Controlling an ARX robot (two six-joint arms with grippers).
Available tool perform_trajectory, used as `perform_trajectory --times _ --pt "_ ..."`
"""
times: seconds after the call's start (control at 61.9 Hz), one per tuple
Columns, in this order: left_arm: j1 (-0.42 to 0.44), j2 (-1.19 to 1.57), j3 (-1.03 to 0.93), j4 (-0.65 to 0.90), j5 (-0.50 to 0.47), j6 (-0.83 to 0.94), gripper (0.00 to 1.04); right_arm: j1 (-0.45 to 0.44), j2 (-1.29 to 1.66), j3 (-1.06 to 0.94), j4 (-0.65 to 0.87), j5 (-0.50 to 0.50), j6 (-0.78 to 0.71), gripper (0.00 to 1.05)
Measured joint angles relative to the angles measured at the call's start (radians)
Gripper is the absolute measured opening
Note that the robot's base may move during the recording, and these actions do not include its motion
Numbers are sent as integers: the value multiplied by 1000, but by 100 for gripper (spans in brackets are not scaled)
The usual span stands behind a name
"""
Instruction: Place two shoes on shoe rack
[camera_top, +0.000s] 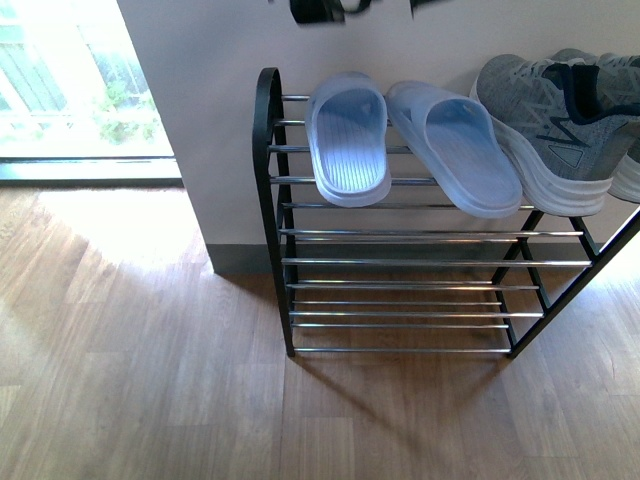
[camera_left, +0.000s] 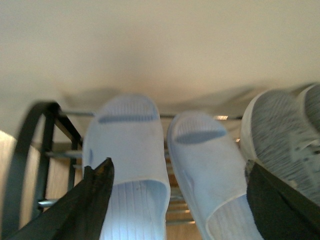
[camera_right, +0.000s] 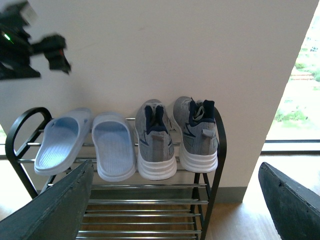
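Note:
The black shoe rack (camera_top: 268, 150) with chrome bars stands against the wall. On its top tier lie two pale blue slides (camera_top: 347, 140) (camera_top: 455, 150) and, to their right, two grey knit sneakers (camera_top: 560, 130) (camera_right: 195, 131). The right wrist view shows all of them in a row: slides (camera_right: 62, 145) (camera_right: 114, 150), then sneakers (camera_right: 155, 142). My left gripper (camera_left: 177, 175) is open, close above the slides (camera_left: 127, 150) (camera_left: 205, 165), holding nothing. My right gripper (camera_right: 175, 200) is open too, farther back, facing the rack (camera_right: 215, 150). Neither gripper shows clearly in the front view.
The wall (camera_top: 200, 100) rises behind the rack, with a bright window (camera_top: 70, 80) to its left. Wooden floor (camera_top: 150, 380) lies in front. The rack's lower tiers (camera_top: 400, 290) carry nothing. Dark parts of my left arm (camera_right: 30, 45) hang above the rack in the right wrist view.

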Motion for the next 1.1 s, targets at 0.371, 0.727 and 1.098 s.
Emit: perform_trajectory --times 0.371,0.727,1.098 --pt "213 -677 -806 502 -143 329 86 0 0 0 0 0 0 96" --pt "342 -1015 -1451 977 31 403 29 0 0 0 0 0 0 96" --pt "422 -1242 -1738 1029 104 408 1 0 0 0 0 0 0 96"
